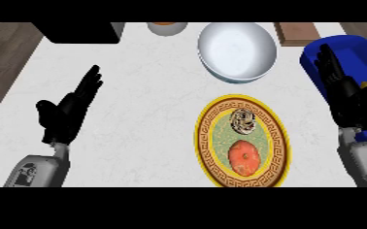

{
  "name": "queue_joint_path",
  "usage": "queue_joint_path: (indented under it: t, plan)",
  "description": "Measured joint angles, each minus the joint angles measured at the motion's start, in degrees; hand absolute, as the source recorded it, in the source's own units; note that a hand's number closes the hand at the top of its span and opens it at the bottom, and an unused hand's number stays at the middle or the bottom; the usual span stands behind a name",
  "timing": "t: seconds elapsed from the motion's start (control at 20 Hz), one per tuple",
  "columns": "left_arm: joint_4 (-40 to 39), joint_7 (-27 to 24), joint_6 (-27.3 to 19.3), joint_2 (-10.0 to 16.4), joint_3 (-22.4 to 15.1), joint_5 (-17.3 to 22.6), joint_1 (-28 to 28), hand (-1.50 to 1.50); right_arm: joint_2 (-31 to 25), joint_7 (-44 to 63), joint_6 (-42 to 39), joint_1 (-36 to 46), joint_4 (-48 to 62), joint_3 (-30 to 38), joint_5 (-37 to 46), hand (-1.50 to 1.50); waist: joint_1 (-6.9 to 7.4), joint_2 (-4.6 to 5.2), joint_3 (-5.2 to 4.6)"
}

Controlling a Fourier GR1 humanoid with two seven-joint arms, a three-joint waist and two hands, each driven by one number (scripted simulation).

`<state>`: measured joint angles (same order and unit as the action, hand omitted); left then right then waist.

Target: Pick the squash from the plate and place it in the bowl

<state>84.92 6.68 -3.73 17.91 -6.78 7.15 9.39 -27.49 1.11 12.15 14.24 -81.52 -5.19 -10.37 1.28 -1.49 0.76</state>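
Observation:
An orange-red squash [243, 157] lies on the near half of a yellow-rimmed patterned plate [208, 140], with a brown and cream swirled pastry [244, 121] just beyond it on the same plate. A white bowl [237, 51] stands behind the plate, empty as far as I can see. My right hand [342, 93] is open at the right edge, fingers pointing up, well right of the plate. My left hand [69, 107] is open at the left, fingers straight, far from plate and bowl.
A blue container [351, 48] sits at the far right behind my right hand. A small cup with orange contents [167, 27] stands at the back, a black block [82, 31] at the back left, and a brown board [295, 33] at the back right.

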Motion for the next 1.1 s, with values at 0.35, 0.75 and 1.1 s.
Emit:
queue_joint_path:
  t: [0.35, 0.75, 1.1]
  plan:
    - [2.2, -0.2, 0.8, -4.2, -0.5, 3.8, -1.8, 0.0, 0.1, 8.2, 14.4, -9.9, -10.3, -5.4, 14.8, 1.5, -4.39, 0.56, -1.33]
    - [4.2, 0.8, 2.1, -8.1, -2.6, 7.2, -3.4, 0.0, 8.1, 12.6, 34.7, -23.8, -17.4, -14.0, 35.6, -1.5, -4.76, 0.54, -1.26]
    - [5.0, 0.8, 2.9, -8.7, -3.5, 7.4, -3.4, 0.0, 8.4, 26.9, 30.8, -31.2, -18.0, -19.3, 56.5, -1.5, -3.48, 1.26, -1.66]
